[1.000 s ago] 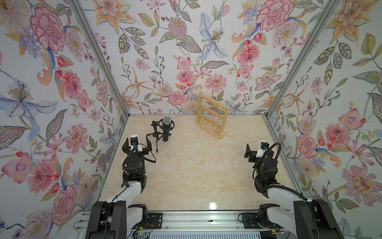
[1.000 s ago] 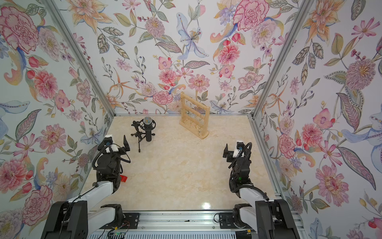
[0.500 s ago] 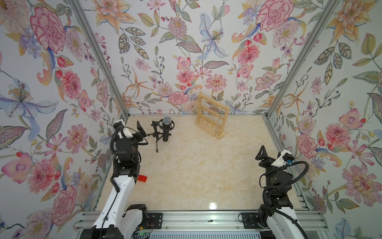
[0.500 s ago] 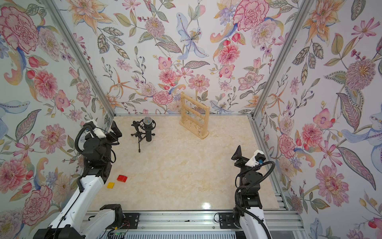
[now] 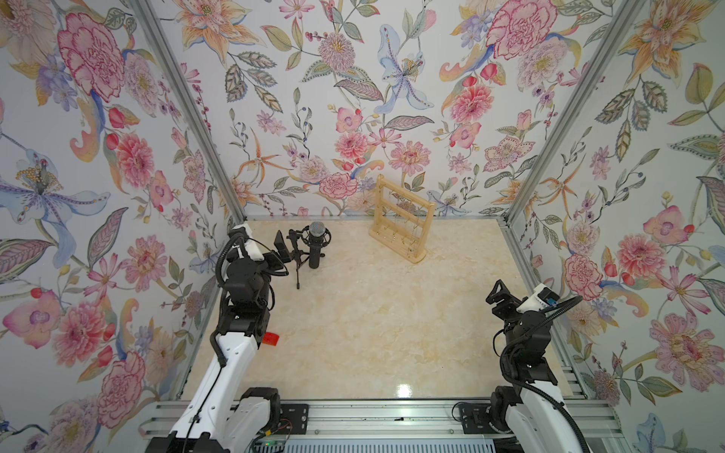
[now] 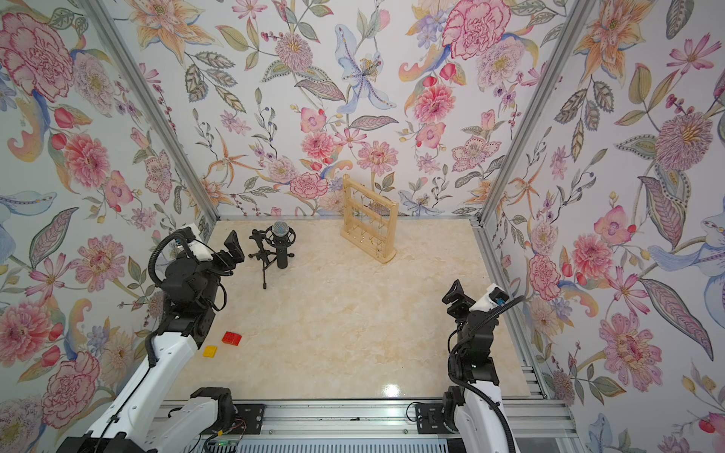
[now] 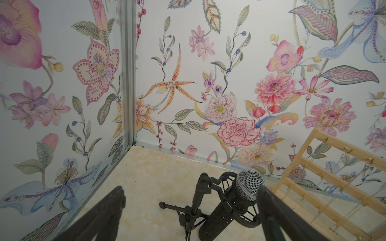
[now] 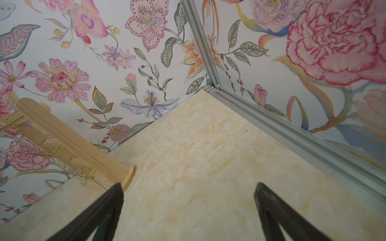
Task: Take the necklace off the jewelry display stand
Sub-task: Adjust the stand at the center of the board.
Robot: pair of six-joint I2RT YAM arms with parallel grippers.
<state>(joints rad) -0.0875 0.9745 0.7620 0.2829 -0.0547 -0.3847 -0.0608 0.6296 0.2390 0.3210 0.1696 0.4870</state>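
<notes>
My left gripper [image 7: 190, 188] at nine o'clock and right gripper [image 8: 188, 185] at four hang with jaws wide and empty, since the necklace [image 5: 408, 206] drapes on the jewelry display stand [image 5: 402, 219] at twelve, well apart from both.

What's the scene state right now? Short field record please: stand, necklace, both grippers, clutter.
stand: jewelry display stand upright at the far side of the table, near the back wall
necklace: fine chains hang on its hooks; none taken off yet
left gripper: open, empty, close beside the microphone, apart from the stand
right gripper: open, empty, above bare table, short of the stand
clutter: red block and yellow block on the table by the left arm
</notes>
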